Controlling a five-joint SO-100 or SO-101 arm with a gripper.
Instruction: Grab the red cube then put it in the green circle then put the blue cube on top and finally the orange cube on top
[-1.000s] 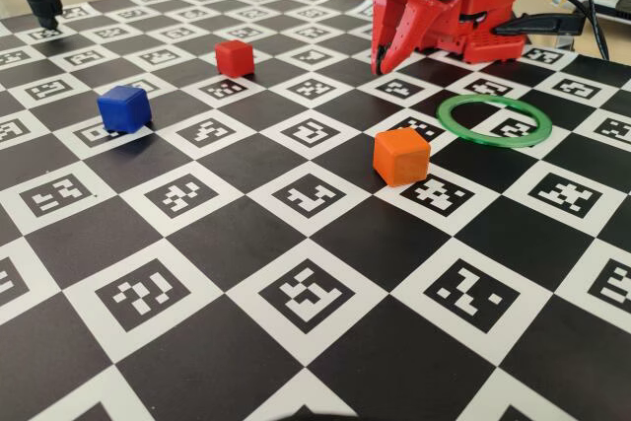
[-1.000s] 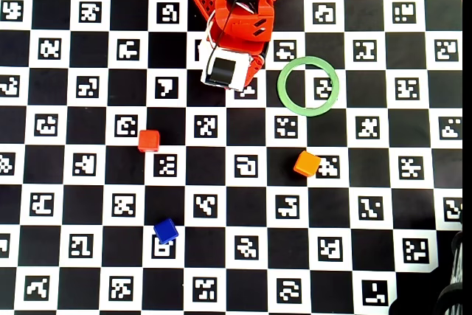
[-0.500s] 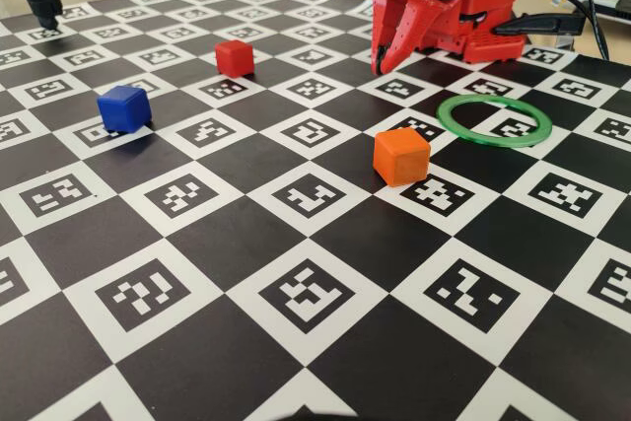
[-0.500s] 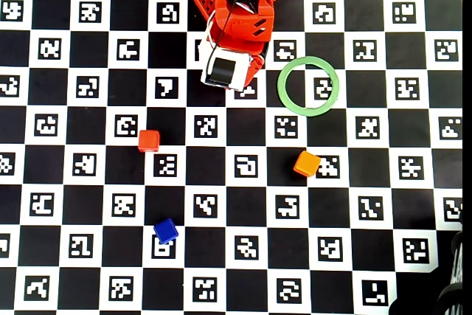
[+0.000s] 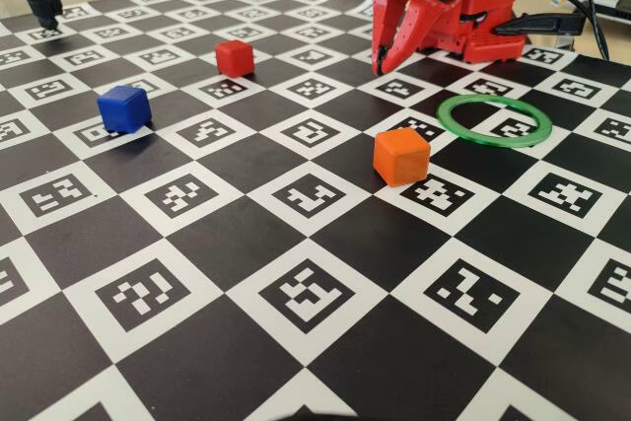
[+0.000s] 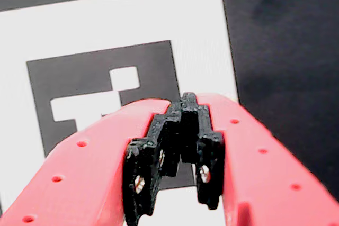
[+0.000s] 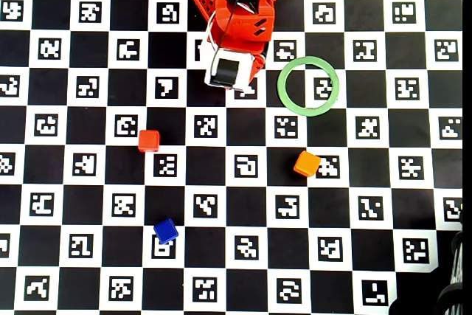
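Barely lifted since a moment ago, my red two-finger pincer point(image 5: 379, 68) sits pinched together and empty, so I judge the small matte red plastic cube point(image 7: 149, 140) lies off its tip, down-left in the overhead view, well apart.

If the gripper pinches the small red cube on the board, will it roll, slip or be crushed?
The small matte red plastic cube rests flat on one face, so it probably will not roll. Its flat opposite sides should suit a two-finger pinch, though the rounded edges may let it twist if gripped off-centre. It looks rigid, so crushing seems unlikely; a push would probably slide it across the smooth checkered board.
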